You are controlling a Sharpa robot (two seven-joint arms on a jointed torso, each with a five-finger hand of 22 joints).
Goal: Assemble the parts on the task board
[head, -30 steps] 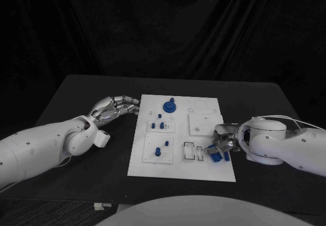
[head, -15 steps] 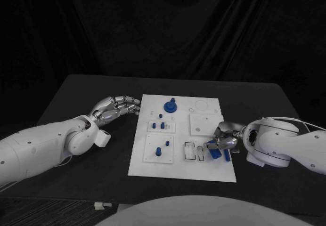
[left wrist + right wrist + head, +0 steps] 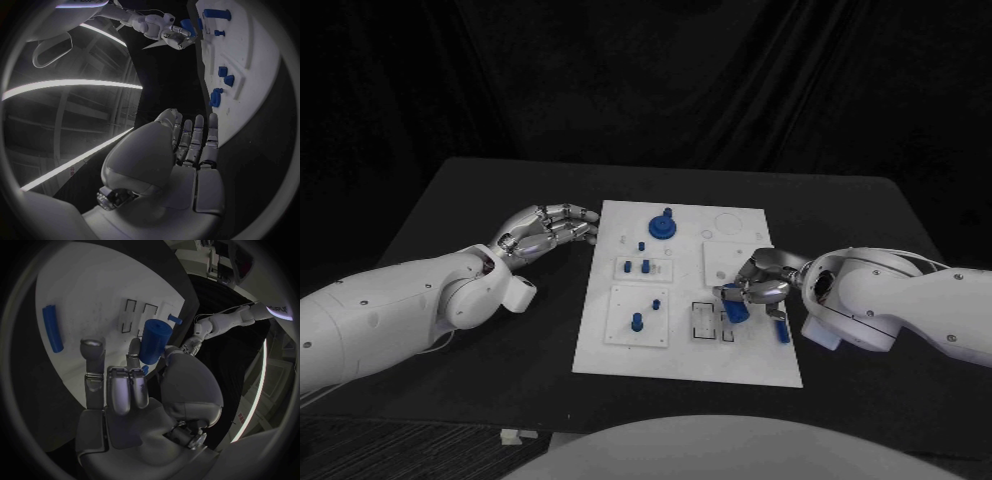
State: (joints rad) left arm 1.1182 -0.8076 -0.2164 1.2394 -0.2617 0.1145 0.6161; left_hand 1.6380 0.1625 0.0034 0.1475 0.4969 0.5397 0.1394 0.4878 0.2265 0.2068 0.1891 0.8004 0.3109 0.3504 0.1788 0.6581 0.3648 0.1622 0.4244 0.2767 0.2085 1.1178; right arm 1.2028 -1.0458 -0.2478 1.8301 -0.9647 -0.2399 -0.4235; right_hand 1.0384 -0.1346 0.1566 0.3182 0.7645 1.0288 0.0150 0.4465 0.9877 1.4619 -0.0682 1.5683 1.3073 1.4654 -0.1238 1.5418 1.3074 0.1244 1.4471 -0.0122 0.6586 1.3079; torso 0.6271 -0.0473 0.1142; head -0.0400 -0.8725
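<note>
A blue cylinder [image 3: 153, 341] is pinched in the right robot hand [image 3: 750, 290] above the white board [image 3: 747, 355], near its two slots. A blue bar [image 3: 780, 330] lies on the board just beside that robot hand. The left robot hand [image 3: 545, 228] is held above the counter [image 3: 473, 200] at the board's edge, fingers curled, holding nothing.

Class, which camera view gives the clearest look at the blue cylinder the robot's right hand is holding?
The right wrist view: the blue cylinder appears large, gripped by the right hand above the task board. The head view shows it small, partly covered by fingers. In the left wrist view it is a tiny blue spot.
</note>
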